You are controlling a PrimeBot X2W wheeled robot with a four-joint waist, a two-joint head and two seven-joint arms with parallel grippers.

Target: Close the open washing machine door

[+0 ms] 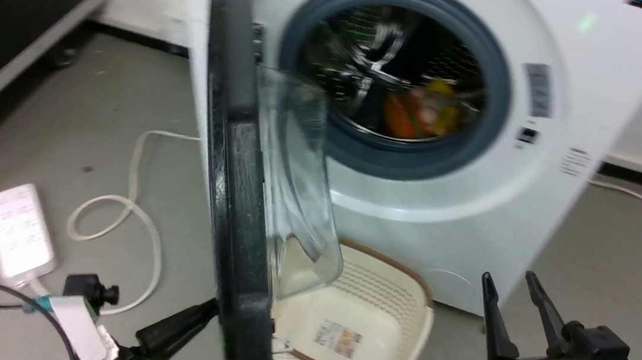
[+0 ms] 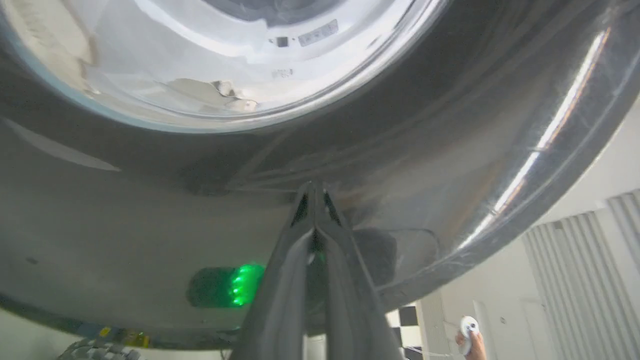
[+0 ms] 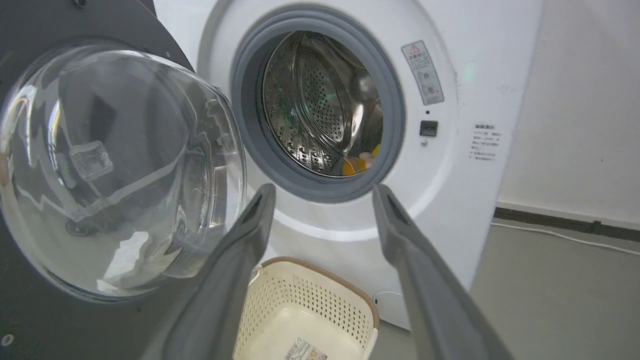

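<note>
The white washing machine (image 1: 535, 184) faces me with its steel drum (image 3: 320, 100) exposed inside a grey gasket; orange and yellow cloth lies in the drum. The washing machine door (image 1: 236, 195) stands swung out edge-on toward me, black ring frame with its clear glass bowl (image 3: 115, 170) bulging toward the machine. My left gripper (image 2: 314, 187) is shut, its tips pressed against the door's glossy outer face (image 2: 450, 125). At the lower right my right gripper (image 1: 510, 280) hangs open and empty, apart from the machine, fingers pointing at the opening (image 3: 322, 192).
A cream perforated basket (image 1: 398, 355) sits on the floor under the door and against the machine's front. A white power strip (image 1: 17, 231) and looped cable (image 1: 133, 208) lie on the floor at left. A black case (image 1: 9, 22) stands far left. A person's hand (image 2: 470, 340) holds a controller.
</note>
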